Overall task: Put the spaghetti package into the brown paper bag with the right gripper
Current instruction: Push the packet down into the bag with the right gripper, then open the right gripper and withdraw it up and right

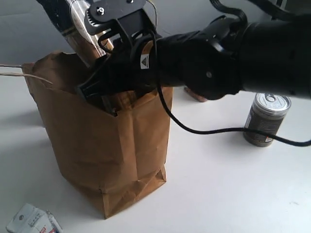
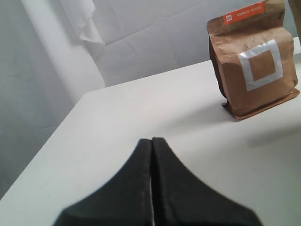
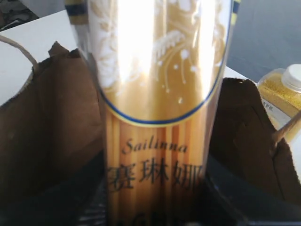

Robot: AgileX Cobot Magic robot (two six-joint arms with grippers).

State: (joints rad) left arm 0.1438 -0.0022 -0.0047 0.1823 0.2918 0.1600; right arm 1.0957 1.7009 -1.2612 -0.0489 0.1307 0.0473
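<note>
Broad white counter (image 1: pixel 233 194) under everything. On it, upright and open-mouthed, the brown paper bag (image 1: pixel 107 160): creased, thin-walled, jagged at the rim, apt to buckle or tip if nudged from the side.

Reaching in from the right across the bag's mouth, the black arm with the right pincer (image 1: pixel 99 97) at rim level, by all signs pinching the spaghetti package (image 1: pixel 73 29) partway along its length. Package tilted, upper end jutting well above the rim, lower end already down inside the bag; in the right wrist view, bag walls dark on either side of the clear wrap (image 3: pixel 155 117).

Judged as handling: long, narrow, fairly stiff along its length yet brittle inside, so no bending and no hard drop. Glossy film, likely slippery; moderate weight with a long lever. Best held across the narrow width near the middle, firm but not crushing, and lowered close to upright so that the bottom end clears the bag's folds.

Off to the side, the left pincer (image 2: pixel 152 143) pressed together on nothing, raised over bare counter, well apart from a small brown pouch (image 2: pixel 256 66).

Smallest, a tin can (image 1: pixel 266 119) standing right of the bag, clear of the work.
</note>
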